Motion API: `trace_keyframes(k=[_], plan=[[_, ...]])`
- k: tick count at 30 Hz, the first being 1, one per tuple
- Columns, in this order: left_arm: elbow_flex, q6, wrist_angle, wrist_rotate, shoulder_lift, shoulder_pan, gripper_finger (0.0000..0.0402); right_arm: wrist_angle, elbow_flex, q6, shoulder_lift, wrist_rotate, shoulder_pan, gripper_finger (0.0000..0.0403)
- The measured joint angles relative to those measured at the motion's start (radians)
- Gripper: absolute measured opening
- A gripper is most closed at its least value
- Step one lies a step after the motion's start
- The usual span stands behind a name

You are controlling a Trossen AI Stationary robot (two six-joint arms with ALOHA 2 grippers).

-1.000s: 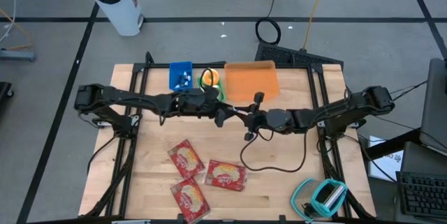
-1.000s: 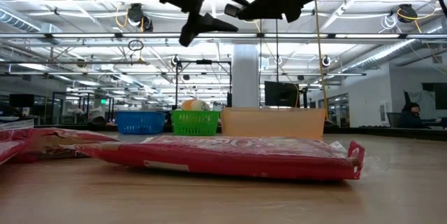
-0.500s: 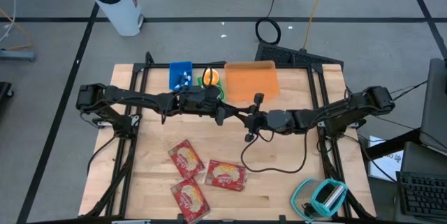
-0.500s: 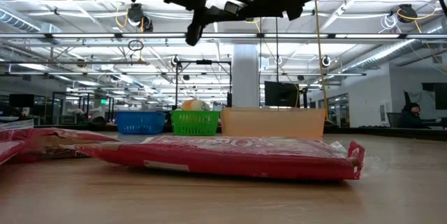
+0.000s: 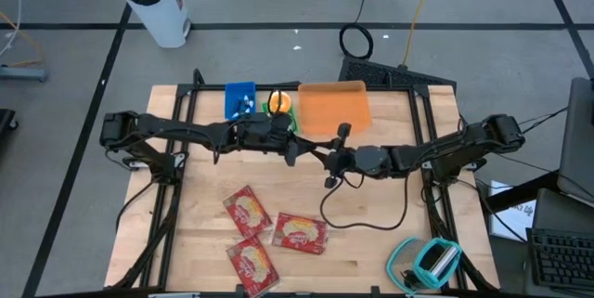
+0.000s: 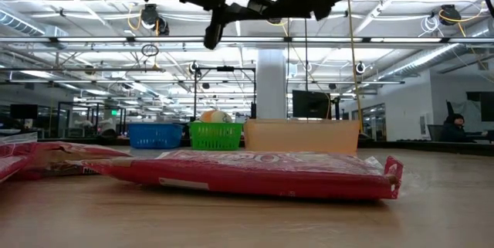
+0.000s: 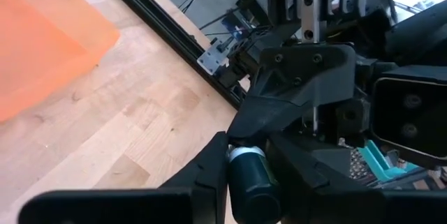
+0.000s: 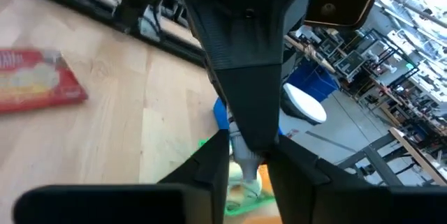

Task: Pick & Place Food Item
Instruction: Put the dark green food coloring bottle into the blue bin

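High over the table's middle my two grippers meet tip to tip. Between them is a small dark green cylinder with a pale end [image 7: 251, 182], lifted clear of the table. My left gripper [image 5: 297, 151] comes from the left and is shut on it. My right gripper [image 5: 322, 157] comes from the right, its fingers also at the cylinder [image 8: 243, 162]. Three red food packets [image 5: 246, 210] [image 5: 299, 231] [image 5: 252, 263] lie flat on the near part of the table. An orange tray [image 5: 334, 108] rests at the far edge. My left gripper pinches the cylinder's dark body [image 7: 255, 196] between its two fingers, reaching nearly level from the table's left side. The cylinder is clear of the table, its pale end [image 7: 244, 153] toward the other gripper. My right gripper has its two fingers [image 8: 213, 165] on either side of the pale end [image 8: 241, 158], coming nearly level from the table's right. The left gripper's fingers stand in front of it and hide how much of it is held.
A blue basket [image 5: 240, 99] and a green basket [image 5: 286, 112] with an orange fruit stand at the far edge beside the tray. A black cable [image 5: 367, 216] loops over the table's right half. A teal device [image 5: 427, 261] sits at the near right corner.
My left gripper has shut: its fingers, spread wide a second ago, have come in around the cylinder at the right gripper's tip. Both arms have kept their place above the table's middle.
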Motion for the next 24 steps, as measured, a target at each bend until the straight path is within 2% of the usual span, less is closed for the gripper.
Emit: trace_keyframes(k=[7, 9, 12, 16, 18, 20, 24], plan=[[0.004, 0.102, -0.059, 0.007, -0.148, 0.066, 0.0066, -0.054, -0.012, 0.165, 0.005, 0.132, 0.016, 0.0149], [0.004, 0.138, -0.137, -0.026, -0.197, 0.082, 0.0065, -0.085, -0.012, 0.213, 0.0, 0.153, 0.028, 0.0162], [0.002, 0.194, -0.291, -0.154, -0.264, 0.097, 0.0067, -0.161, -0.012, 0.315, -0.002, 0.15, 0.05, 0.0174], [0.002, 0.204, -0.584, -0.482, -0.311, 0.11, 0.0067, -0.209, -0.013, 0.396, -0.008, 0.148, 0.077, 0.0175], [-0.003, 0.173, -0.696, -0.61, -0.304, 0.122, 0.0065, -0.211, -0.013, 0.405, -0.007, 0.147, 0.088, 0.017], [-0.025, 0.157, -0.689, -0.651, -0.289, 0.147, 0.0064, -0.203, -0.013, 0.407, -0.007, 0.147, 0.096, 0.0165], [-0.13, 0.14, -0.602, -0.621, -0.254, 0.242, 0.0064, -0.202, -0.012, 0.407, -0.007, 0.147, 0.094, 0.0157]])
